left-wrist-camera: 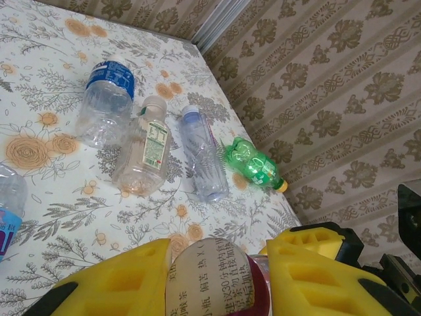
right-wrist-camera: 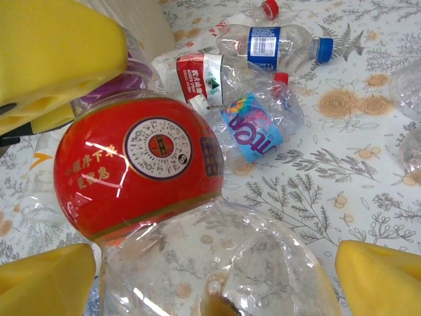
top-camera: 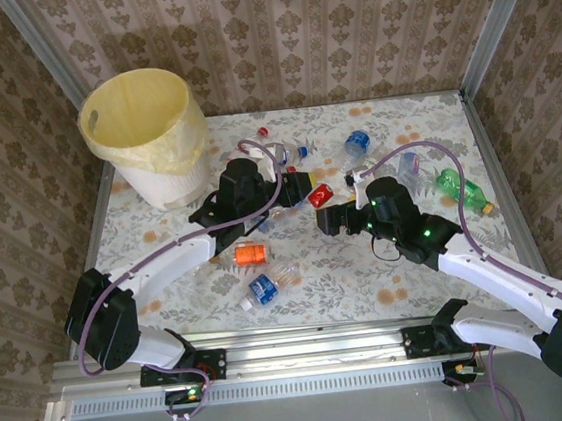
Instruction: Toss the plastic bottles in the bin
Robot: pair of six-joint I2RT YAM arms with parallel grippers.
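The surface (top-camera: 353,275), covered with a floral cloth and enclosed by wallpapered walls (top-camera: 292,28), carries all items. The bin (top-camera: 175,143) stands upright in the far left corner, lined with a pale yellow bag (top-camera: 117,137). The left arm (top-camera: 165,258) extends across the centre. The right arm (top-camera: 499,273) extends inward from the right. The left gripper (left-wrist-camera: 217,258) is near mid-surface, well apart from the bin, with its jaws clamped on the red-labelled bottle (right-wrist-camera: 138,171). The right gripper (right-wrist-camera: 210,280) is just beside that bottle, jaws wide apart. A clear bottle body (right-wrist-camera: 217,263) lies between them, and it belongs to the red-labelled bottle. A cluster of bottles (top-camera: 290,152) lies between the left gripper and the bin's side of the surface, among them a blue-capped bottle (right-wrist-camera: 276,45), a red-and-white-labelled bottle (right-wrist-camera: 200,72) and a bottle with a blue and pink label (right-wrist-camera: 253,128). An orange bottle (top-camera: 250,254) and a blue-labelled bottle (top-camera: 262,290) lie beside the left arm. On the far right lie a white-capped bottle (left-wrist-camera: 145,148), a clear bottle (left-wrist-camera: 204,158) and a green bottle (left-wrist-camera: 253,164).
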